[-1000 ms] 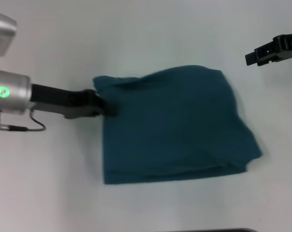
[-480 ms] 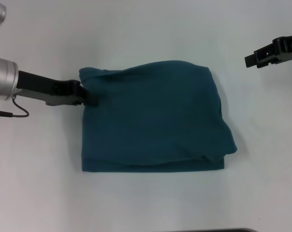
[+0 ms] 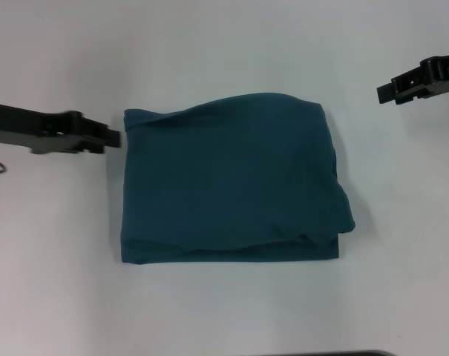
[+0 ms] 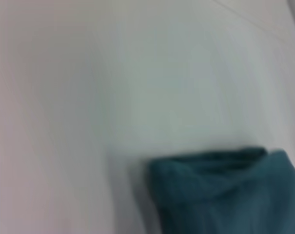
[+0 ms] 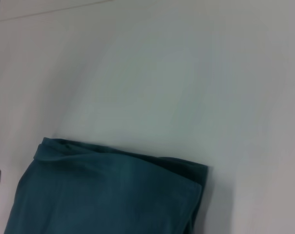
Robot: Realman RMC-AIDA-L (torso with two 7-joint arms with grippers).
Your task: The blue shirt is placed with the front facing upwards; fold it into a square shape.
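The blue shirt (image 3: 228, 182) was seen folded into a rough square at the middle of the tabletop (image 3: 231, 44) (folding judged essentially done), flanked by the left gripper (image 3: 114, 138) and right gripper (image 3: 384, 92), empty, jaw openings indiscernible, more straightening seemingly needed.

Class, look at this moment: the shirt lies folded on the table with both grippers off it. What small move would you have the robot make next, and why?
Probably bring the left gripper back over the shirt's top left corner. The blue shirt already lies as a near-square bundle on the table, the left gripper sits just off its left edge, and the right gripper hangs well clear. The top, right and bottom edges look uneven.
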